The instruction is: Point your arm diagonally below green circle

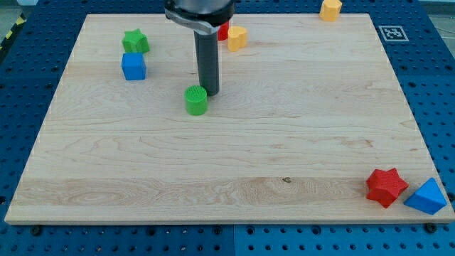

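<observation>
my tip [211, 94] just right of green circle [196, 100], wooden board [284, 142]

No readable text, numbers or brands anywhere. Only sign: a black-and-white square fiducial marker [392, 33] on the blue perforated table [426, 85], just off the wooden board's [284, 142] top right corner.

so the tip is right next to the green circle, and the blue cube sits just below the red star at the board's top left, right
Not quite. In the camera view, the star above the blue cube is a green star, not red; the red star lies at the view's bottom right. The rest holds: my tip is right beside the green circle, on its upper right.
</observation>
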